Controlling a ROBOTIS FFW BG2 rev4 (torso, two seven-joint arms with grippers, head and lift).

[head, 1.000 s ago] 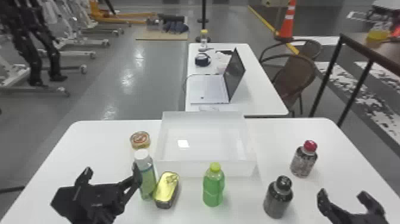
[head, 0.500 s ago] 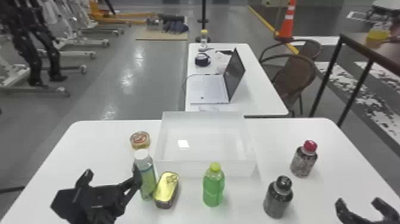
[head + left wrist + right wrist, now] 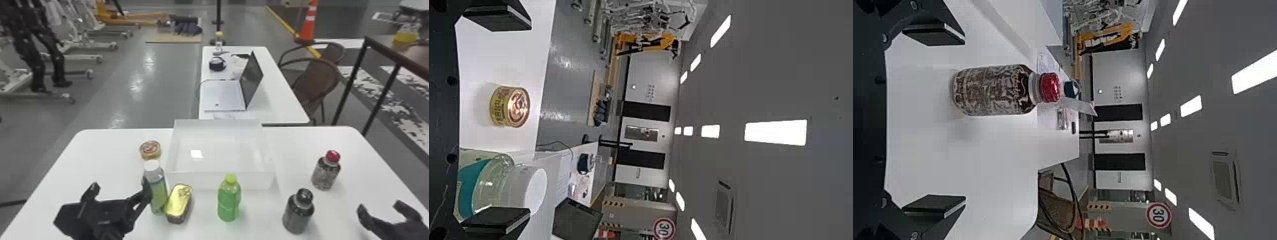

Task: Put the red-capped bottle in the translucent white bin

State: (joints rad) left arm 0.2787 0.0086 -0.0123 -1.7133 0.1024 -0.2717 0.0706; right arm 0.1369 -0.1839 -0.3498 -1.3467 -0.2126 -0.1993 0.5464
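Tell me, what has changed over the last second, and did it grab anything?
The robot's right hand moved: it shifted to its right, then a little forward. Nothing was taken hold of or let go. The left hand, the red-capped bottle and the translucent white bin stayed where they were.

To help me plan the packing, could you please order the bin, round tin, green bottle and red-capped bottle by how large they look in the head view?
1. Bin
2. Green bottle and red-capped bottle: too alike to rank
3. Round tin
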